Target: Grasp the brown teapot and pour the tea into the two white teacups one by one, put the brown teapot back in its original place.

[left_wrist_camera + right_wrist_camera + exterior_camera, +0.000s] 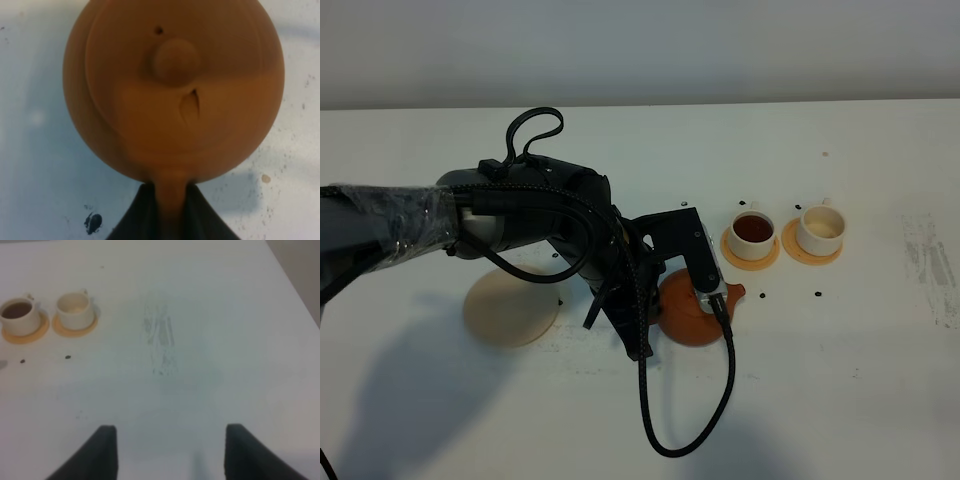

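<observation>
The beige coaster [510,310] sits bare, awaiting the return. My left hand [170,202] is clamped on the straight side handle [171,181] of the brown teapot [692,312], spout [735,292] toward the 2 cups for pouring. The left teacup [750,248] holds tea [753,228]; the right teacup [820,232] looks empty. My right hand [170,452] idles, spread wide. The white table [840,380] is speckled and scuffed, with a pale wall [640,50] behind.

This looks like a robot test lab: a bare white surface [840,400], scuffed and dotted with black specks [818,294], a plain pale wall [720,50] behind, and a cabled black arm [530,210] partly wrapped in plastic.
</observation>
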You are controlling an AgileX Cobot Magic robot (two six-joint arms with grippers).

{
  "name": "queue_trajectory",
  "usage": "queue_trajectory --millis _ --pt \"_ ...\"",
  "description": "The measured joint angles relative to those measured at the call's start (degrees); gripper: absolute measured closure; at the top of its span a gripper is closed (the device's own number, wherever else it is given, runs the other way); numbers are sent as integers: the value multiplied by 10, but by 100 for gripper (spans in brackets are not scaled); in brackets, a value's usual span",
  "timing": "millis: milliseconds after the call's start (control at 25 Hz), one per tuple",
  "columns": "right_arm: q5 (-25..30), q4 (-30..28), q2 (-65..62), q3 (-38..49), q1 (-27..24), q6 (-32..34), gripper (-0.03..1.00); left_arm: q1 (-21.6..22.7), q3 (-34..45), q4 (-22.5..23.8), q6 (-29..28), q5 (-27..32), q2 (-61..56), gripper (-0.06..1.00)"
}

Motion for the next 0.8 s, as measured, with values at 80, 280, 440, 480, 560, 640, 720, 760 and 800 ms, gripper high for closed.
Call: queue_trajectory --millis 80,280,440,480,560,640,720,760,800 --pt "0 0 0 0 0 0 51 0 0 0 0 0 2 86" --pt "0 0 0 0 0 0 51 0 0 1 0 0 9 86" --pt "0 0 0 0 0 0 51 0 -4 1 0 1 8 86" --pt "0 0 0 0 0 0 51 0 -8 1 0 3 6 86" --pt "0 0 0 0 0 0 51 -2 -22 1 1 8 0 86" --pt "0 0 0 0 0 0 51 -4 -49 2 4 12 -8 86" --pt "0 0 0 0 0 0 51 -5 -79 3 13 12 -12 86" --pt "0 0 0 0 0 0 51 -5 -95 6 18 12 -13 86" --pt "0 0 0 0 0 0 51 -5 -111 10 22 12 -13 86"
